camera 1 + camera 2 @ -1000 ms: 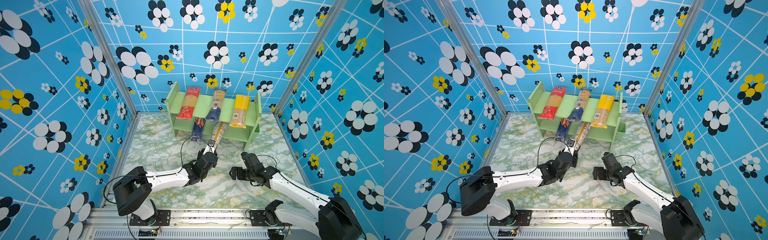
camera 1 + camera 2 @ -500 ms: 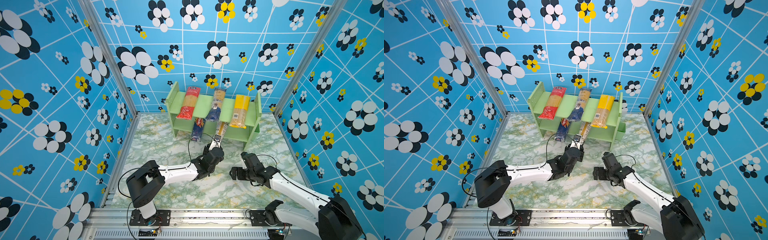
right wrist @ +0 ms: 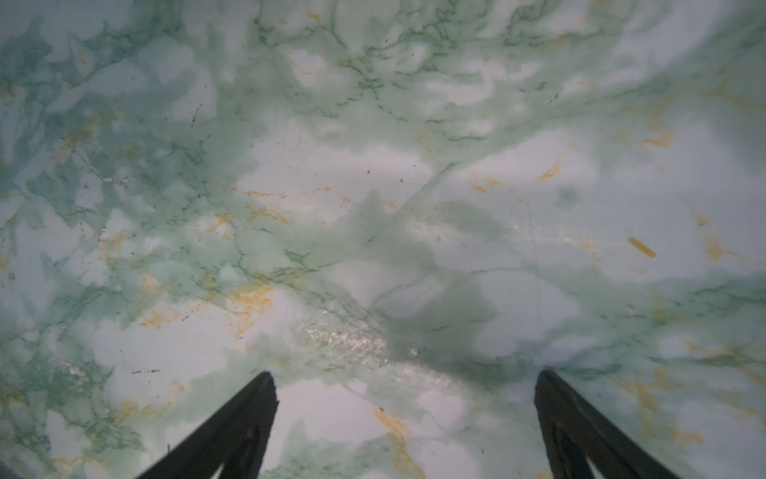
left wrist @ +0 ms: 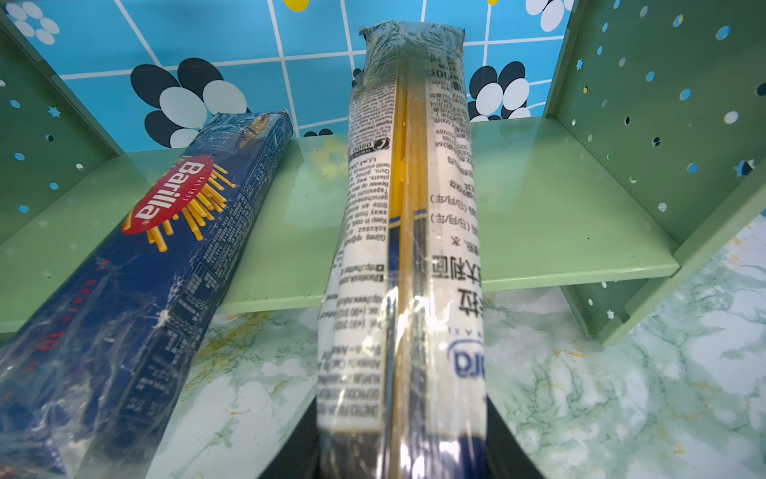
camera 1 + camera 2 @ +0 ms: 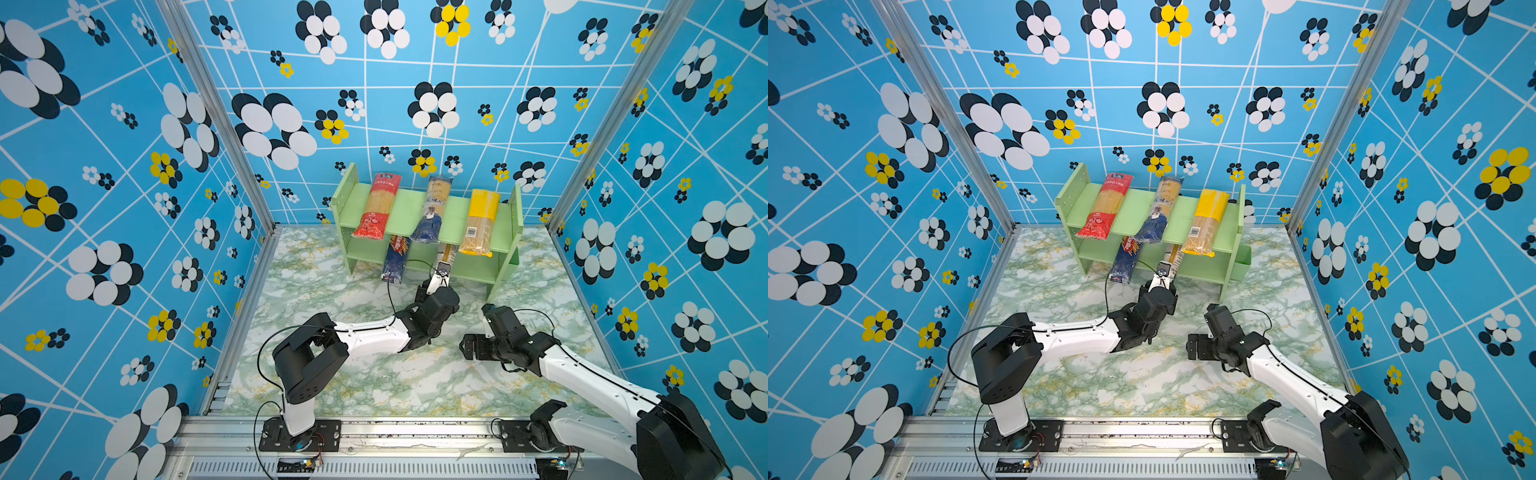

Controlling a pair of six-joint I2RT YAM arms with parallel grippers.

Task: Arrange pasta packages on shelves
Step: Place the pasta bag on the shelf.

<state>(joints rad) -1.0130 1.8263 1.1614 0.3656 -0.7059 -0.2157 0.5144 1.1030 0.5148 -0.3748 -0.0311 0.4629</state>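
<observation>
**A:** What do we have in the left gripper (image 5: 441, 274)?

**B:** We see its jaws drawn in tight on the near end of the clear spaghetti pack with navy and white label (image 4: 410, 215). The pack points straight away from the gripper. Its far end reaches in over the lower board of the pale green two-tier wooden shelf unit (image 5: 409, 208). We cannot tell whether that end touches the board.

**A:** Where do we find the other packs?

**B:** On the top board we count three, side by side and apart, each overhanging the front edge. The red spaghetti pack (image 5: 376, 205) is on the left, the clear spaghetti pack with navy end (image 5: 432, 212) in the middle, and the yellow-topped spaghetti pack (image 5: 480, 222) on the right. The dark blue "Barilla" spaghetti pack (image 5: 395, 257) lies just to the left of the held one. It rests on the lower board, its near end sticking out over the front edge above the green-veined marble tabletop (image 5: 332, 374).

**A:** And the right gripper (image 3: 404, 375)?

**B:** We see its jaws spread wide with nothing between them. It hangs over bare marble, well apart from the shelf unit.
</observation>
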